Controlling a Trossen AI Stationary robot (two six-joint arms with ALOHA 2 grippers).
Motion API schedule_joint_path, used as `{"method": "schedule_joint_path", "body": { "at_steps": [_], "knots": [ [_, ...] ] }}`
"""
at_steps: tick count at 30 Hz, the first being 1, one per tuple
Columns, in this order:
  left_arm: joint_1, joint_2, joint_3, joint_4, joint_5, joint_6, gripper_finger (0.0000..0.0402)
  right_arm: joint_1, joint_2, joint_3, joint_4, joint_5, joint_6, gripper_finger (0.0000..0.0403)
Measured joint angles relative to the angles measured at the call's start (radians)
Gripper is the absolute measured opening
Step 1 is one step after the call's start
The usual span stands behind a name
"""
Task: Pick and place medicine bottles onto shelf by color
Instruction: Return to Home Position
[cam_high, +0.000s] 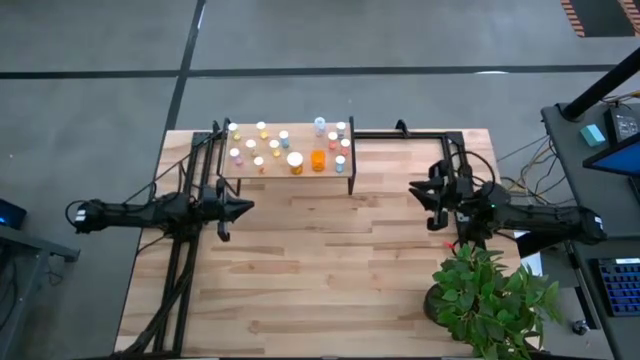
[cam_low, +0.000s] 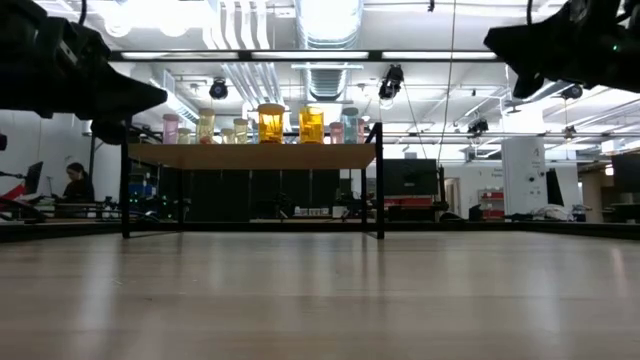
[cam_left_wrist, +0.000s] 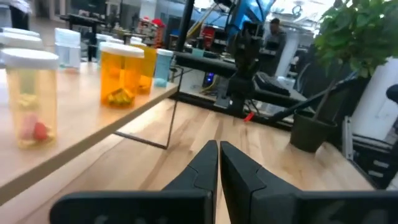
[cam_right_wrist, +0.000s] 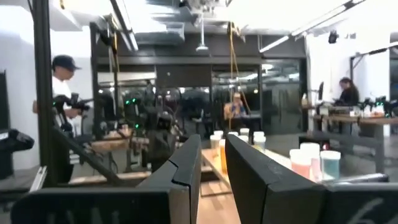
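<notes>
My left gripper (cam_high: 247, 208) hangs over the table (cam_high: 330, 270) just in front of the shelf's (cam_low: 250, 156) left end, near its front left leg and pointing along its front edge. On my left wrist feed its two fingers (cam_left_wrist: 202, 168) are pressed together tip to tip with nothing between them.

All the medicine bottles (cam_high: 295, 160) that I can see stand upright on the shelf's board. Pale yellow and pink ones are spread over its left half, and a few bluish ones are grouped at its right end. One of the two orange bottles (cam_high: 318, 160) stands at the front edge, a little right of the middle, just beside the other, a larger white-capped one.

My right gripper (cam_high: 416, 192) hangs off the shelf's right end, well clear of its front right leg and facing it. On the right wrist feed its fingers (cam_right_wrist: 186, 171) stand a narrow gap apart and hold nothing.

A green potted plant (cam_high: 490, 295) sits well in front of the shelf, past its right end.
</notes>
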Motion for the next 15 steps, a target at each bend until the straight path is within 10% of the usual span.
{"method": "schedule_joint_path", "body": {
  "at_steps": [15],
  "knots": [
    [0.000,0.084,-0.001,0.000,-0.005,0.000,0.0000,0.000,0.009,-0.001,-0.070,0.055,0.020,0.0063]
  ]
}}
